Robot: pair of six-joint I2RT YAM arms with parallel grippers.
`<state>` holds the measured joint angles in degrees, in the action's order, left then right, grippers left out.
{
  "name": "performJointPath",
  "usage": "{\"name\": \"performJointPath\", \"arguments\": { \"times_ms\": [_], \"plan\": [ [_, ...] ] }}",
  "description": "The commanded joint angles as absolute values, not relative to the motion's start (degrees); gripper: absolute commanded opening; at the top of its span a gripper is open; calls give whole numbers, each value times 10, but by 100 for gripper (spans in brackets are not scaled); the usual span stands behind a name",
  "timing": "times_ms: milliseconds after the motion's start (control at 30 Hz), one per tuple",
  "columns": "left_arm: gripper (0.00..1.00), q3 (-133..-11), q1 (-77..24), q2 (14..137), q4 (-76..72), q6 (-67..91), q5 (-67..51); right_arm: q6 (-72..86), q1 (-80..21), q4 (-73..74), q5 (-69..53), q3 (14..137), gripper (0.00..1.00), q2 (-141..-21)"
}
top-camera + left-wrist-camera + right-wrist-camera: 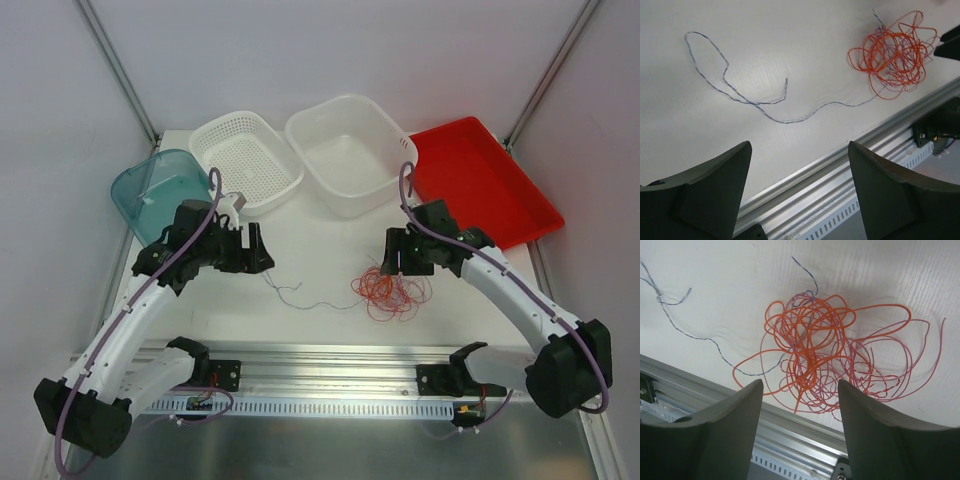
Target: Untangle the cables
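Note:
A tangle of thin red-orange cables (392, 291) lies on the white table near its front edge, right of centre. It also shows in the right wrist view (830, 347) and the left wrist view (892, 55). A thin blue-grey twisted strand (305, 298) runs left out of the tangle and shows in the left wrist view (747, 97). My right gripper (393, 262) is open and empty, hovering just behind the tangle (800, 390). My left gripper (258, 255) is open and empty, above the table left of the blue strand (800, 150).
At the back stand a teal bin (155, 190), a white perforated basket (245, 160), a white tub (350, 150) and a red tray (480, 180). An aluminium rail (330, 355) runs along the table's front edge.

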<state>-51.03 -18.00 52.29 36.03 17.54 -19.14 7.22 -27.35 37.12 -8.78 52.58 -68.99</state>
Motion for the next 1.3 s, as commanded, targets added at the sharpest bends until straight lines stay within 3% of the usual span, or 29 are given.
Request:
{"name": "performJointPath", "arguments": {
  "times_ms": [0,167,400,933,1033,1067,1133,1267],
  "plan": [
    [79,-538,-234,540,320,185,-224,61,-278,398,-74,568,66,-659],
    [79,-541,-400,609,247,195,-171,58,-279,411,-47,578,72,-636],
    [74,-556,-542,750,130,156,-122,57,-278,431,-32,571,75,-618],
    [46,-584,-634,968,-12,88,-55,62,-278,408,-45,539,76,-584],
    [32,-570,-634,984,-45,91,-47,66,-278,389,-54,526,76,-586],
    [17,-568,-635,986,-47,91,-48,66,-278,378,-58,521,76,-588],
    [1,-568,-634,983,-48,93,-54,66,-278,366,-74,508,76,-593],
    [0,-555,-634,946,-49,100,-69,66,-278,317,-99,477,76,-617]
  ]
}}
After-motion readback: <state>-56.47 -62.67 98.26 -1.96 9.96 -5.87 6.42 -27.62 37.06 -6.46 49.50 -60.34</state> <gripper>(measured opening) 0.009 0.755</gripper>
